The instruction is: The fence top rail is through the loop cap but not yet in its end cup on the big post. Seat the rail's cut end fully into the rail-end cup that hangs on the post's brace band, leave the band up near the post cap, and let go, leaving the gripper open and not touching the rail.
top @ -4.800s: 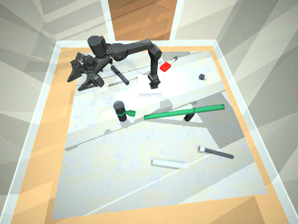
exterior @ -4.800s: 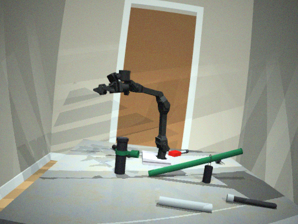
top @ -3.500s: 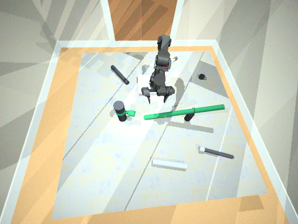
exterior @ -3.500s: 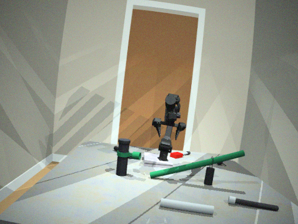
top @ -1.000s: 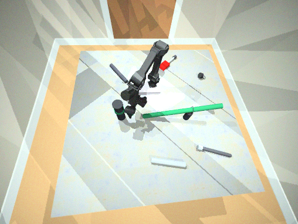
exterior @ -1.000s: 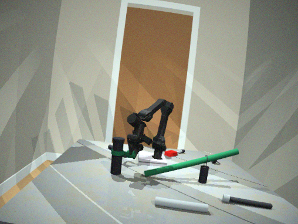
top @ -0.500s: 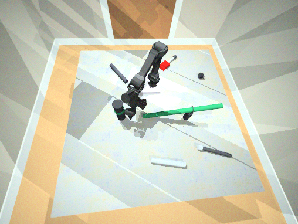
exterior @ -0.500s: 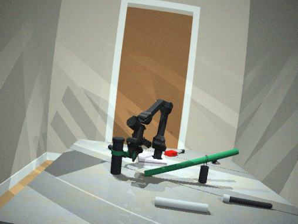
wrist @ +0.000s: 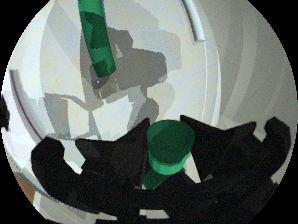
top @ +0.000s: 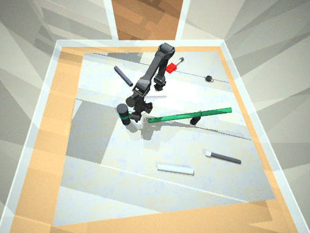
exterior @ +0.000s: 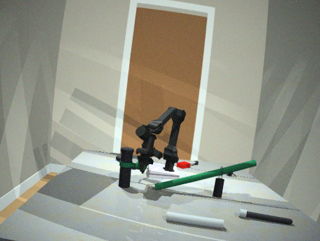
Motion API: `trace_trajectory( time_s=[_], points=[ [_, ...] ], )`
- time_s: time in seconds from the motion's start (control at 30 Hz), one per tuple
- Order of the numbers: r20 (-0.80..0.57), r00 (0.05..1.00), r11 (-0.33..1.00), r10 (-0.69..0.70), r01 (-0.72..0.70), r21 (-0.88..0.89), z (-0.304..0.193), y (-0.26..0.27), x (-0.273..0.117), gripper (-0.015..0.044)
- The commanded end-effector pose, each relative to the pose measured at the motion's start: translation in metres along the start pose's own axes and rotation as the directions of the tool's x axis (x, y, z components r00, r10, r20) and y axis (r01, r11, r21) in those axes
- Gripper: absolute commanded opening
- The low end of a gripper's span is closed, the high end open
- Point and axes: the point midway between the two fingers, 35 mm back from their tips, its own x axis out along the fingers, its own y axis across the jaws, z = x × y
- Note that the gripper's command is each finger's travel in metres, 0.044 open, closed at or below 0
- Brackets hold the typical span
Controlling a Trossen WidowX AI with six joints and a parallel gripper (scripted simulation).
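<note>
The big dark post (top: 122,109) (exterior: 125,177) stands upright at the left. The green brace band (top: 124,116) (exterior: 127,164) is around its upper half, a little below the cap. My gripper (top: 136,119) (exterior: 143,168) (wrist: 164,119) is beside the post, shut on the green rail-end cup (wrist: 169,145), whose open mouth faces up in the wrist view. The green top rail (top: 180,116) (exterior: 189,179) (wrist: 98,39) passes through the wire loop on the short post (top: 194,121) (exterior: 218,188). Its near end slopes down towards the table, apart from the cup and gripper.
A white tube (top: 175,169) (exterior: 195,220) and a dark rod with a white end (top: 226,157) (exterior: 268,217) lie at the front. Another dark rod (top: 123,75) lies behind the post. A red block (top: 171,68) (exterior: 183,164) and a small black part (top: 209,78) lie farther back.
</note>
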Motion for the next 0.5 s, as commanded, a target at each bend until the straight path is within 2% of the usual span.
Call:
trace_trajectory(
  time_s=[0.0,0.47],
  points=[
    [0.007,1.000,1.000,0.003,-0.002,-0.016,-0.0009,0.0029,-0.0008,0.0000],
    [0.047,0.999,0.996,0.005,-0.001,-0.086,-0.0014,0.0094,-0.0045,0.0000]
  ],
)
